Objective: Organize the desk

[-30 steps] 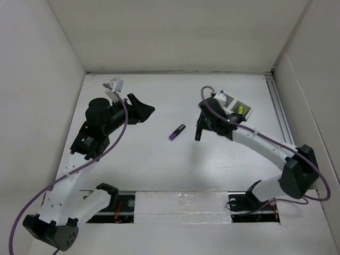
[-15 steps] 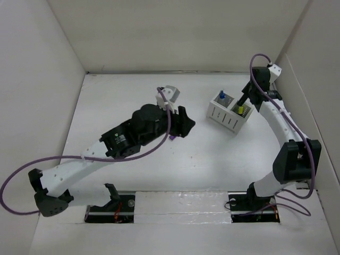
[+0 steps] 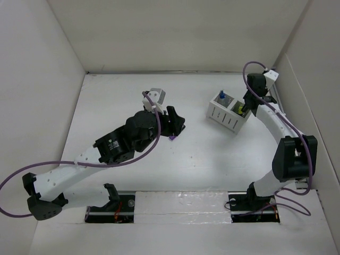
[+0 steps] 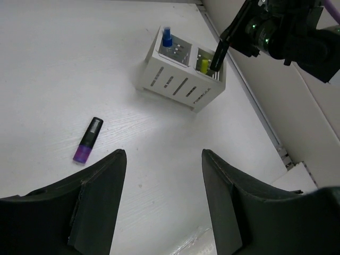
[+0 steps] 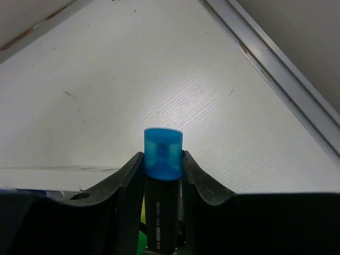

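- The surface (image 3: 106,95) is a wide white tabletop that fills the floor of a white-walled box, under both arms.
- The left arm reaches across to the middle of the surface. The left claw (image 4: 163,159) is released, its two dark fingers spread wide with nothing between them.
- A purple marker (image 4: 88,139) with a dark cap lies flat on the bare surface. In the left wrist view it sits off to the side of one finger's tip, outside the gap and untouched. From above, its purple end and the tip of its dark cap show past the claw.
- A white slotted pen holder (image 3: 227,118) with two compartments stands on the right rear part of the surface, well apart from the purple marker.
- A blue-topped pen (image 4: 167,37) stands upright in one compartment, and a yellow-green highlighter (image 4: 202,64) stands in the other.
- The right arm bends back toward the right wall. The right claw (image 3: 247,106) is clenched on a dark marker with a blue cap (image 5: 162,149).
- That marker hangs upright over the compartment with the yellow-green highlighter. Whether its lower end touches the holder cannot be told.
- A metal rail (image 5: 276,58) runs along the right edge of the surface, near the holder.
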Robot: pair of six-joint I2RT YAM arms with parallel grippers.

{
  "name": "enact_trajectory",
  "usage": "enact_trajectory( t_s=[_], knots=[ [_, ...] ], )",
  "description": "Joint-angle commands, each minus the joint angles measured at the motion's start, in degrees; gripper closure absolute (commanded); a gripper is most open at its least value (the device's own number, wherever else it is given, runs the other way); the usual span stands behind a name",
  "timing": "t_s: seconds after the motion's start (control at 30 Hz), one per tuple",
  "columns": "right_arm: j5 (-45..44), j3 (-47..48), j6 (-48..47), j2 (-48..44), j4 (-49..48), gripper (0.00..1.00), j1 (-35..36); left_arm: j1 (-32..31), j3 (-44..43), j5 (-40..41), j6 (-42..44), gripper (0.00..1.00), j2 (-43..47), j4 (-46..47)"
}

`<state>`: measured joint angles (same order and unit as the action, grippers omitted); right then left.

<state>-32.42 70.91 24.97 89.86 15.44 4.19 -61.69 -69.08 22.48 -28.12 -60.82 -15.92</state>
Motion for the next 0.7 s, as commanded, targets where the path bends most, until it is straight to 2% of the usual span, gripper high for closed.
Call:
enact_trajectory(
  t_s=[0.0, 0.13, 0.2, 0.23, 0.4, 0.67],
  knots=[
    [-3.9, 0.1, -2.0, -1.0, -4.3, 0.89, 1.9, 0.1, 1.0, 3.3, -2.5, 0.45, 2.5, 1.6],
    [-5.7, -0.9, -2.0, -0.9, -4.2, 0.89, 3.3, 0.1, 1.9, 4.3, -3.2, 0.43, 4.3, 1.9],
    [-6.9, -2.1, -1.9, -1.7, -5.0, 0.86, 4.9, 0.1, 2.4, 4.9, -3.3, 0.4, 4.8, 1.7],
    [-7.4, -2.4, -1.9, -1.9, -5.2, 0.81, 6.0, 0.1, 2.5, 5.1, -3.3, 0.39, 4.8, 1.5],
    [-10.8, -3.3, -1.0, -2.2, -3.6, 0.76, 8.6, 0.1, 3.5, 6.3, -4.7, 0.33, 4.9, 0.9],
    [-10.9, -3.8, 0.0, -7.0, -0.8, 0.49, 11.5, 0.1, 6.7, 8.7, -2.3, 0.23, 5.4, 7.5]
  ],
)
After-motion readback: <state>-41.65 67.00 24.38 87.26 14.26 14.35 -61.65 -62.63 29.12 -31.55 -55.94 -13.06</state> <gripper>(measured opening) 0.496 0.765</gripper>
